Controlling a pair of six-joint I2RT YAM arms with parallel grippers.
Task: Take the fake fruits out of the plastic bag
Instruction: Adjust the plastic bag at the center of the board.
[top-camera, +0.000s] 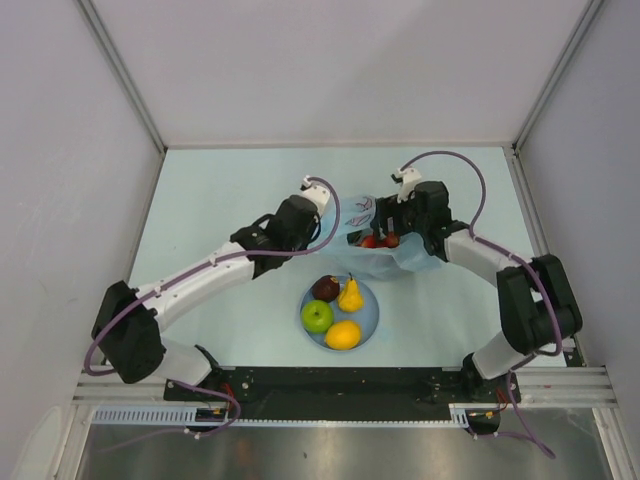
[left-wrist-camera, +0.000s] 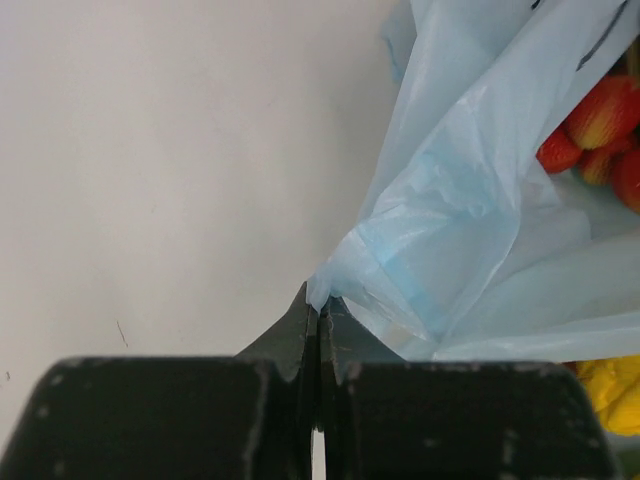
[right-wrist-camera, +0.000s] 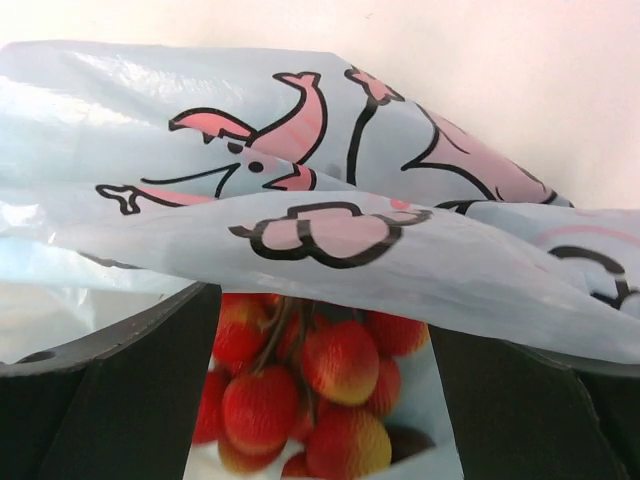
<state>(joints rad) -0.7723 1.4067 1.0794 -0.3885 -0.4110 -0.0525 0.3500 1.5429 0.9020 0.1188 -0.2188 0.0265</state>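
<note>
Pinched limp, crinkly plastic bag (left-wrist-camera: 470, 200) by its edge with left gripper (left-wrist-camera: 317, 312) clamped shut; held right gripper (right-wrist-camera: 320, 330) open at bag's mouth, light grapes (right-wrist-camera: 330, 370) inside, likely best lifted by stem. Lay at 12 o'clock of plate (top-camera: 371, 318).

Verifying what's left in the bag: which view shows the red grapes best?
Right wrist: the red grapes fill the lower centre, close and sharp, under the plastic bag's printed fold. Left wrist catches only a few at its right edge. Top external shows just small red specks in the bag's mouth.
</note>
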